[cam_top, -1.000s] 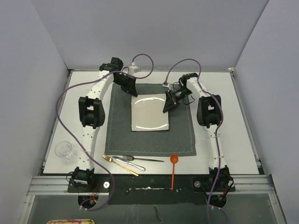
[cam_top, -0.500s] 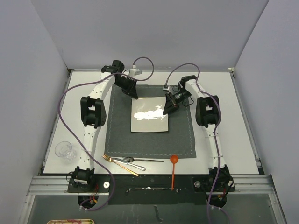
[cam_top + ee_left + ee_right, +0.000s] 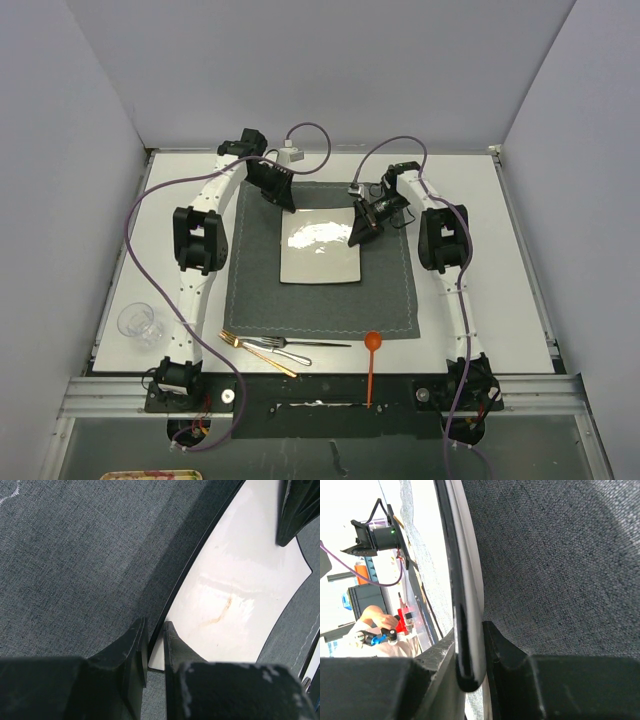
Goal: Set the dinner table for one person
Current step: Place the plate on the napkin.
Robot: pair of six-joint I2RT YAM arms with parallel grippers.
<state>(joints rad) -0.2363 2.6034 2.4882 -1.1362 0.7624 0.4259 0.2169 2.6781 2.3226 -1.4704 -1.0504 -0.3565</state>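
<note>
**Plate pinched at its far left corner and right edge, over the placemat**

The counter [image 3: 500, 300] is the broad white slab under everything. It is rigid and fixed, so nothing about it needs gripping; it looks smooth and matte, and hard things would likely slide on it. The grey placemat [image 3: 320, 300] lies flat across its middle and should give more friction.

The square off-white plate [image 3: 320, 255] sits over the far half of the placemat. The left gripper [image 3: 155, 628] is narrowed onto the plate's far left corner, with the rim between its fingers. The right gripper [image 3: 468, 636] is clamped on the rim near the middle of the right side. Whether the plate rests fully on the cloth or is slightly raised I cannot tell.

The plate looks stiff, glossy and breakable (a faint brownish streak marks its face), so a thin rim pinch could slip. Holding it at a corner and a side seems the safer hold.

Cutlery [image 3: 280, 347] and an orange spoon [image 3: 372, 342] lie at the near edge, and a clear glass [image 3: 138, 322] stands at the near left
</note>
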